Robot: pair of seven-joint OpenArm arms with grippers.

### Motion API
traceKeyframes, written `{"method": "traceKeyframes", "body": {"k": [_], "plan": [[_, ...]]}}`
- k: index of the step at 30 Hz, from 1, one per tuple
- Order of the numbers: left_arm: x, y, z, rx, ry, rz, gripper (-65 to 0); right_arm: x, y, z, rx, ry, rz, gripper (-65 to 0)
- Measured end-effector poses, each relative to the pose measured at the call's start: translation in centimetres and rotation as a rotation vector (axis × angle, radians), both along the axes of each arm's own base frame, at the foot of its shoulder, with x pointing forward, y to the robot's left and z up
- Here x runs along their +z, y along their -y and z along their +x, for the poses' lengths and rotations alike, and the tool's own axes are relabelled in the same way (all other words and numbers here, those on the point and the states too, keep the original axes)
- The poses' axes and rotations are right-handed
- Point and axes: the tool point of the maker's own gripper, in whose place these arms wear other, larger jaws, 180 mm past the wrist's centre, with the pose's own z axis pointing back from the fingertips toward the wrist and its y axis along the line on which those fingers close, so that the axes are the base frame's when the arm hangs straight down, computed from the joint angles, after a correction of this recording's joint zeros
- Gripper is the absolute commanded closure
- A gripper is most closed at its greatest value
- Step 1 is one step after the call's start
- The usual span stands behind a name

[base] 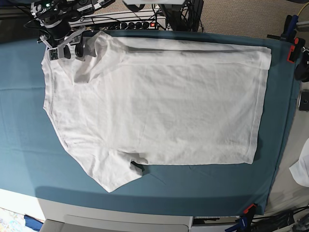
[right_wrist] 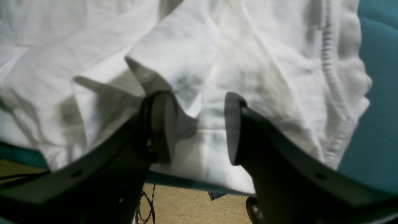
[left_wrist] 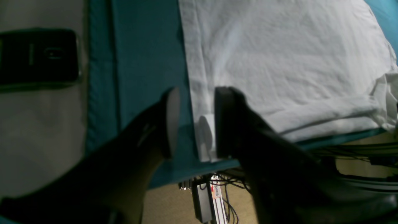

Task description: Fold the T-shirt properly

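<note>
A teal table cloth (base: 29, 145) covers the work table, held at the right edge by orange clamps (base: 292, 50). Bare pale tabletop (base: 120, 212) shows along the near edge and right side. A dark phone (left_wrist: 37, 56) lies on the pale surface beside the cloth in the left wrist view. Beyond the far table edge, tan carpet (right_wrist: 192, 208) carries tangled black cables (left_wrist: 357, 149) and a power strip (base: 130, 24) with a red light. A small white fabric scrap (base: 301, 169) rests at the right margin. Lighting is dim and even.
</note>
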Motion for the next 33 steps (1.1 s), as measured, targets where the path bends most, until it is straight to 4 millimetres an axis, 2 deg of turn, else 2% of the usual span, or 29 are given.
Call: {"method": "traceKeyframes", "body": {"k": [3, 10, 19, 28, 31, 33], "plan": [[0.0, 0.0, 0.0, 0.0, 0.0, 0.0, -20.6, 0.7, -0.7, 0.6, -0.009, 0.045, 0.066, 0.0], [0.0, 0.0, 0.0, 0.0, 0.0, 0.0, -20.6, 2.4, -1.9, 2.2, -0.023, 0.144, 0.191, 0.0], [0.0, 0.0, 0.0, 0.0, 0.0, 0.0, -20.6, 5.6, -2.1, 7.4, -0.004, 0.308, 0.2, 0.0], [0.0, 0.0, 0.0, 0.0, 0.0, 0.0, -20.6, 5.4, -5.8, 10.0, 0.11, 0.3, 0.17, -0.2], [0.0, 0.0, 0.0, 0.0, 0.0, 0.0, -20.6, 5.1, -6.7, 10.2, 0.139, 0.289, 0.151, -8.6], [0.0, 0.0, 0.0, 0.0, 0.0, 0.0, -20.6, 4.9, -6.5, 10.4, 0.13, 0.28, 0.129, -14.1]]}}
